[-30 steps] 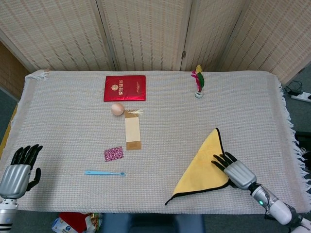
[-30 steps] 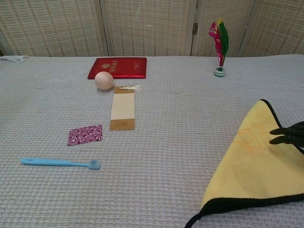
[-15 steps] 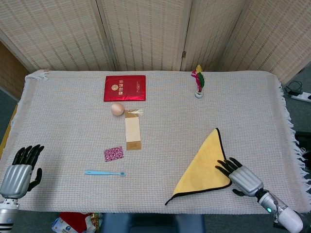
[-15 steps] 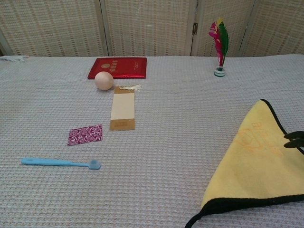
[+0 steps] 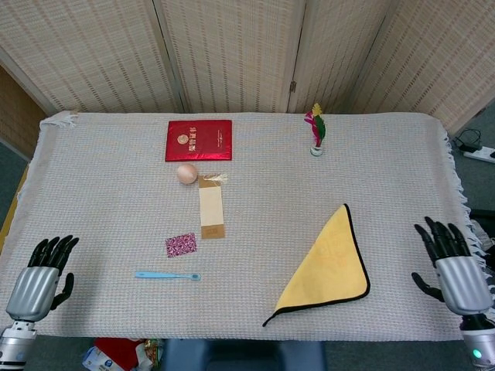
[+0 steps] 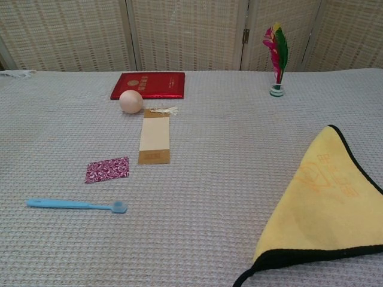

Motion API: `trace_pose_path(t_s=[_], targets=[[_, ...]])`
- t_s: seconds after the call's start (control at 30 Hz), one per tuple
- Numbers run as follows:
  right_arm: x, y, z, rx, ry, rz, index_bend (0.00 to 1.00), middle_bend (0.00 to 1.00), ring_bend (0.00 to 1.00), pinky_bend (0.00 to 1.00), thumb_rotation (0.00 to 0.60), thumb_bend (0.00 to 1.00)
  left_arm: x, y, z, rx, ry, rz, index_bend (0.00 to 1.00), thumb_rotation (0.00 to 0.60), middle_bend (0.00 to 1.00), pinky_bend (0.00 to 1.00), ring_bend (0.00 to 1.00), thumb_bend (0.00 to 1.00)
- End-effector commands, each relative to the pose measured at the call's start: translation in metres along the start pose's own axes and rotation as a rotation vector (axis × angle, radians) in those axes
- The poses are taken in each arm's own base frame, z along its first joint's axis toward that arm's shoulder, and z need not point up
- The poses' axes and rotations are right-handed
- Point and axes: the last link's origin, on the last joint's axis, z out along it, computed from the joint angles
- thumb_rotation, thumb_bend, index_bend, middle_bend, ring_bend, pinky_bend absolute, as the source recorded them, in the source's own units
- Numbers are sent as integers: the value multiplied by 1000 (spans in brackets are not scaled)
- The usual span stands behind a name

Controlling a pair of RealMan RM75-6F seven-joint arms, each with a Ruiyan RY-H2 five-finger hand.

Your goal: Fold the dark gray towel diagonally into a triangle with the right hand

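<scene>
The towel (image 5: 326,263) lies flat on the table as a triangle, yellow side up with a dark edge, at the front right; the chest view shows it at the lower right (image 6: 326,206). My right hand (image 5: 451,265) hovers apart from it near the table's right edge, fingers spread and holding nothing. At the front left corner my left hand (image 5: 39,279) also has its fingers apart and empty. Neither hand shows in the chest view.
A red booklet (image 5: 199,140), an egg (image 5: 186,173), a tan bookmark (image 5: 210,207), a patterned purple square (image 5: 180,245) and a blue toothbrush (image 5: 167,275) lie left of the towel. A feather shuttlecock (image 5: 315,132) stands at the back. The tablecloth's fringe (image 5: 462,198) marks the right edge.
My right hand lifted off the towel's right edge and drew away to the right, leaving the towel folded. The left hand barely shifted.
</scene>
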Motion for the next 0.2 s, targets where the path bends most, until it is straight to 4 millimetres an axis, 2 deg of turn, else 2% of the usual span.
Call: trace_pose_path(t_s=[0.03,0.2], targets=[[11,11,-21,-176,23,-26,0,0,0,0,600,305,-3,-1,0,6,-22,2,1,600,95,0,0,690],[9,5,-16,-123,-12,-14,0,0,0,0,600,306,-7,-1,1,19,-48,5,1,600,95,0,0,689]])
